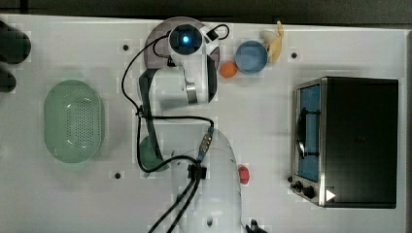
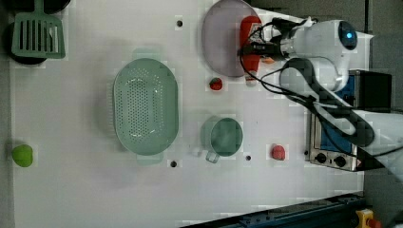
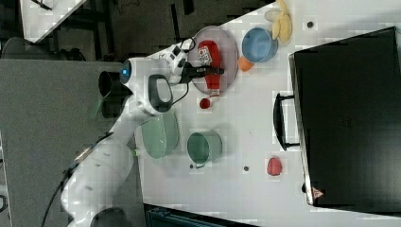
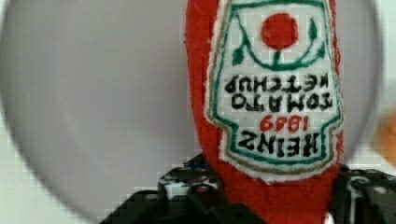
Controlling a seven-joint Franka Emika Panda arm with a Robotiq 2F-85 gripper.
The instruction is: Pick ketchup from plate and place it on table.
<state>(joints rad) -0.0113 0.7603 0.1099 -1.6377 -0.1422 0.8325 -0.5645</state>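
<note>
The ketchup (image 4: 271,93), a soft red bottle with a white label, is held just above the pale lilac plate (image 4: 93,93). My gripper (image 4: 275,198) is shut on the ketchup's body, one dark finger on each side. In the left view the ketchup (image 2: 250,33) is over the right part of the plate (image 2: 221,42), under the gripper (image 2: 256,47). In the right view the ketchup (image 3: 210,56) is held above the plate (image 3: 231,45), its white end at the plate's lower rim. The arm covers most of the plate (image 1: 154,41) in the top view. The white table (image 1: 73,204) spreads all around.
A green perforated basket (image 1: 73,121) sits at the top view's left. A blue bowl (image 1: 251,56), an orange ball (image 1: 228,70) and a banana (image 1: 274,41) lie beside the plate. A toaster oven (image 1: 350,141) stands at the top view's right. A green cup (image 2: 223,137) and small red blobs (image 2: 216,84) sit mid-table.
</note>
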